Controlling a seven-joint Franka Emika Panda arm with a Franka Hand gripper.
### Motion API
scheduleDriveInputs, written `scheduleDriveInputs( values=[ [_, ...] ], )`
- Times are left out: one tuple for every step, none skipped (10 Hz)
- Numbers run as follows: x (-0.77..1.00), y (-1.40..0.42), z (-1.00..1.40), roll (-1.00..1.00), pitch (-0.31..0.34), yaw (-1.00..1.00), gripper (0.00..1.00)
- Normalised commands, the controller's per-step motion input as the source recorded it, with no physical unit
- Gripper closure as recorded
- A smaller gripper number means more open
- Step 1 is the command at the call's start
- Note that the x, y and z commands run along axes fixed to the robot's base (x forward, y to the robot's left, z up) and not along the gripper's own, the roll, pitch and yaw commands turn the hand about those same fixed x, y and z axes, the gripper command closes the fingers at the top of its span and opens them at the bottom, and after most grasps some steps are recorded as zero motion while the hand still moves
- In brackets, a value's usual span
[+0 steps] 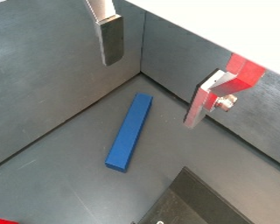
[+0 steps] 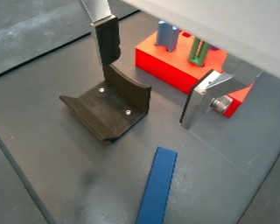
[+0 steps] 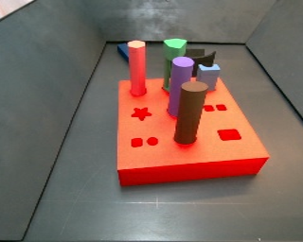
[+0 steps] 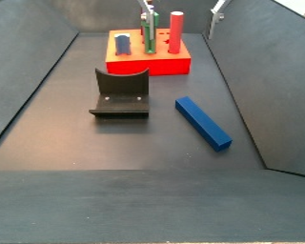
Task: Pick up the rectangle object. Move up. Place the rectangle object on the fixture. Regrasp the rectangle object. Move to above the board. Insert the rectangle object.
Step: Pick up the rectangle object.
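Hovers with jaws spread wide and empty, gripper (image 2: pixel 154 80) high above the floor, rectangle object (image 1: pixel 129 131) lying flat below the gap (untouched, long faces free to pinch), fixture (image 2: pixel 108 108) and board (image 2: pixel 154 62) beyond the fingers, awaiting later steps.

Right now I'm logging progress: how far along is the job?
Nothing looks done. The rectangle object lies flat on the floor beside the fixture. The gripper hangs above it, open and empty. Pickup, fixture placement, regrasp and insertion into the board all remain.
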Motion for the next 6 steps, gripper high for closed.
scheduleDriveInputs(
  values=[
    [0.06,0.00,0.00,0.00,0.000,0.00,0.00],
    [0.00,0.05,-0.49,0.11,-0.059,0.25,0.00],
    [0.01,0.12,-0.78,0.12,-0.047,0.34,0.00],
    [0.01,0.13,-0.87,0.10,-0.019,0.33,0.00],
    [0.00,0.09,-0.90,0.12,-0.009,0.32,0.00],
    [0.00,0.07,-0.89,0.13,-0.014,0.32,0.00]
  ],
)
